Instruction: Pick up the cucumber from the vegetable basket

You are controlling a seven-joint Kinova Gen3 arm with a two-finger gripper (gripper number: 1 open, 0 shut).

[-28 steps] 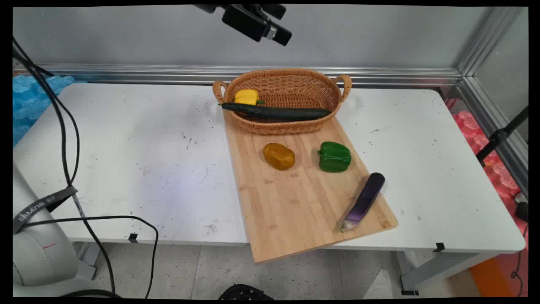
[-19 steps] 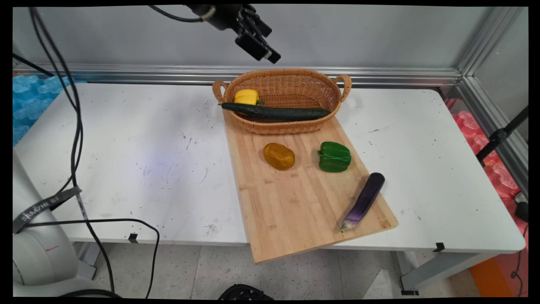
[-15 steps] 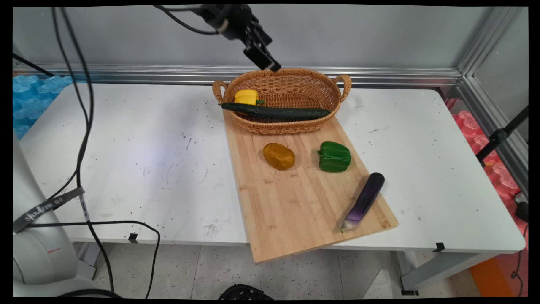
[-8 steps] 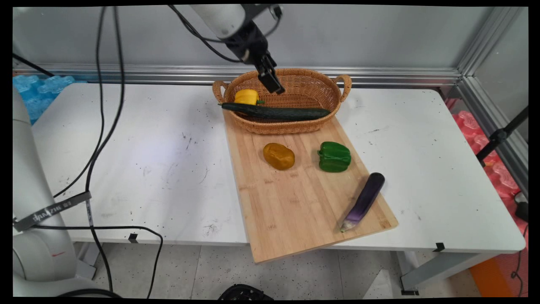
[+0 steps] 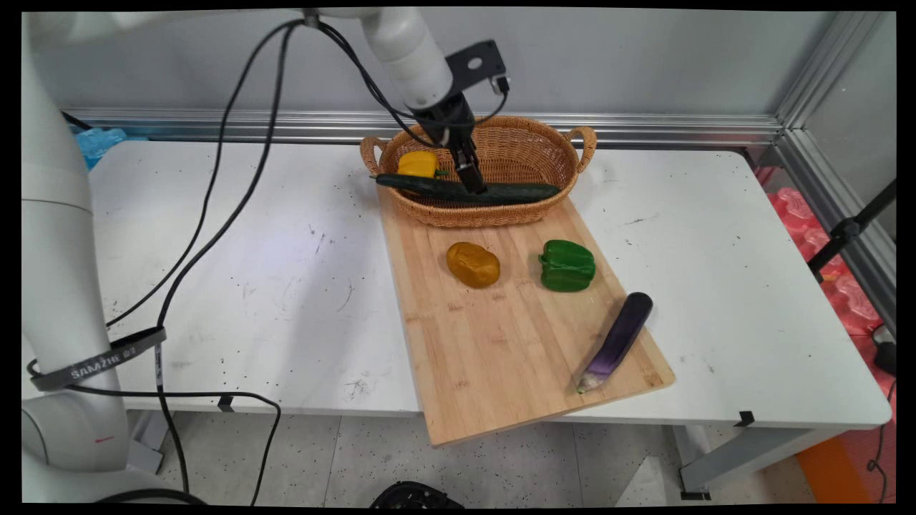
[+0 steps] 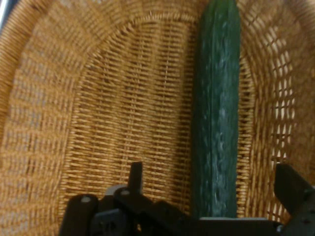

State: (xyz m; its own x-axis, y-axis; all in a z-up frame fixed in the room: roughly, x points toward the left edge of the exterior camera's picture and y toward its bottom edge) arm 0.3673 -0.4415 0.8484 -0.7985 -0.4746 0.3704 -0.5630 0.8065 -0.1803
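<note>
gripper (image 5: 474,187) is down inside the basket (image 5: 501,143), right over the cucumber (image 5: 472,191), at or just above its skin; can't tell if touching. hand view shows the fingers (image 6: 290,189) apart w/ the cucumber (image 6: 216,113) running up between them, nothing clamped, basket weave (image 6: 98,113) all round.

cucumber lies lengthwise along the basket's near side, left tip poking over the rim. yellow pepper (image 5: 418,164) sits in the basket's left end, just behind the cucumber & near the gripper.

basket stands at the far end of the wooden board (image 5: 501,336). on the board, out of the basket: potato (image 5: 473,264), green pepper (image 5: 567,265), eggplant (image 5: 619,337) near the right edge, all well apart from the gripper.

how far along: 2 things in the basket, 3 on the board; nothing held, nothing lifted.
</note>
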